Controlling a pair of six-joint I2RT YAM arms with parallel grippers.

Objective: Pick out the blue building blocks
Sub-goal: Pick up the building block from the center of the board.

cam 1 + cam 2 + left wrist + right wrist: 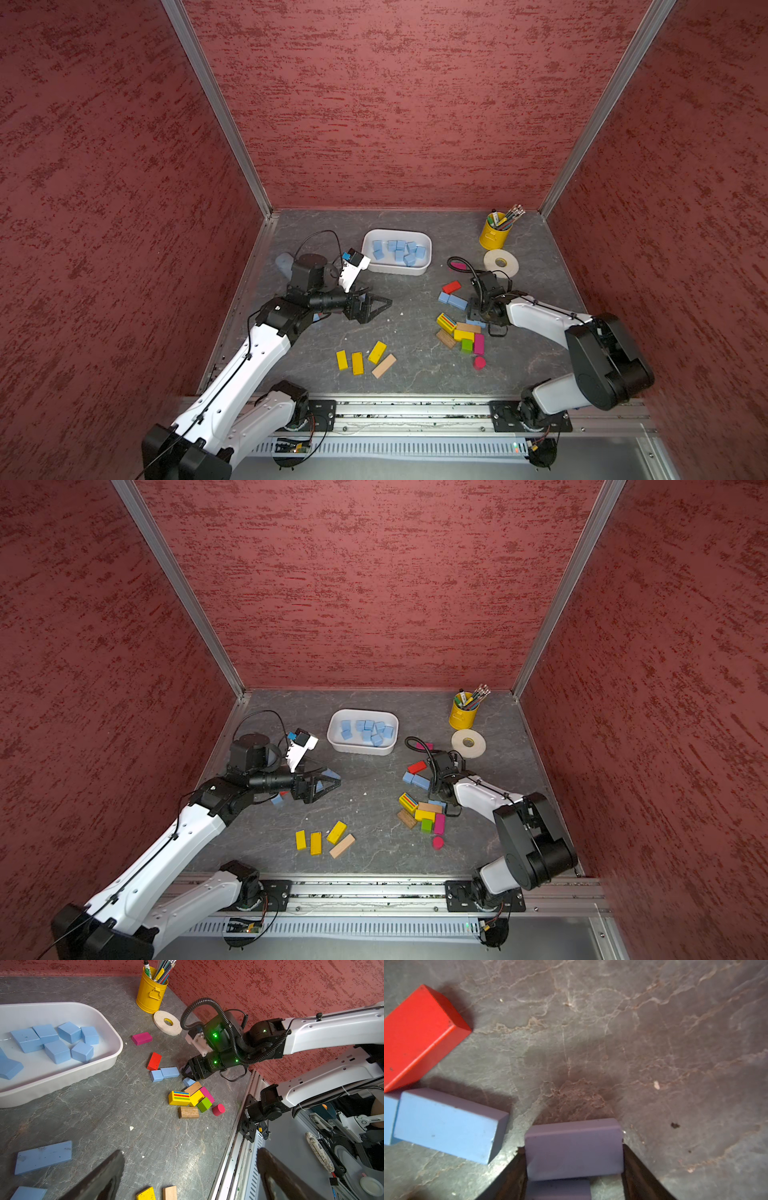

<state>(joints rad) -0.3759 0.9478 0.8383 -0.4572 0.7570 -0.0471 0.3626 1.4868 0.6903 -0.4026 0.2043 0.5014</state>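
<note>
Blue building block (574,1153) sits pinched inside the right hand (572,1147).

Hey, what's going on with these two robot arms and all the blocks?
The arms are sorting blue blocks into the white tray, which already holds several. The right gripper is clamped on a blue block on the table beside the mixed-colour pile. The left gripper hangs open and empty. More blue blocks lie outside it.
</note>
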